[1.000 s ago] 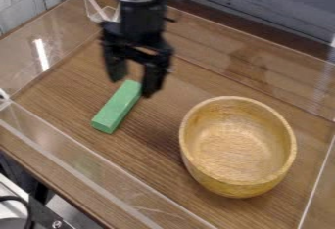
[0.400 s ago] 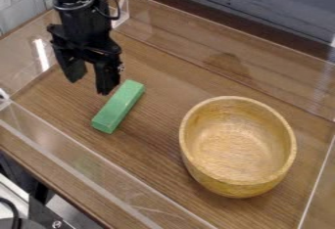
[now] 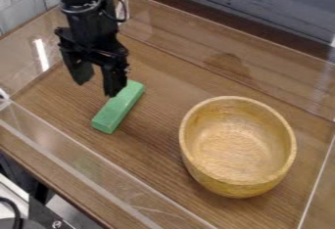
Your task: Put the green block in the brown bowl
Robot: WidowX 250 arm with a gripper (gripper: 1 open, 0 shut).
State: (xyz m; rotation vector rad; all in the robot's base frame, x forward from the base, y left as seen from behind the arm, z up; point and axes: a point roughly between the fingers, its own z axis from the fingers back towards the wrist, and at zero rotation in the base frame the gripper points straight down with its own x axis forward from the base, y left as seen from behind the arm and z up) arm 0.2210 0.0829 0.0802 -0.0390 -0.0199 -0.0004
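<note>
Step in hand, as judged: you are lining up for the pick. Your gripper (image 3: 96, 77) is in the upper left of the frame, jaws spread wide, nothing held between them. The green block (image 3: 118, 108) lies on the table (image 3: 177, 199) left of centre, its long axis slanting from lower left to upper right; the far end sits close beside the gripper in the picture, though whether they touch you cannot tell from this view. Procedure suggested: shift toward the lower right until the fingers straddle the block's middle, turn the jaws so they close across its narrow width, lower straight down, then close gently. Check that both fingers clear the long sides before descending; a finger landing on top could tip or skid the block. Materials: block plain, matte, straight-sided, a slim bar that should grip well on its flat flanks. Table of brown boards with visible grain and seams; the block may slide if nudged. Brown bowl (image 3: 237, 182), lower right, pale wood-toned, round, deep, thick-rimmed; you will want a lift well above that rim before crossing.
</note>
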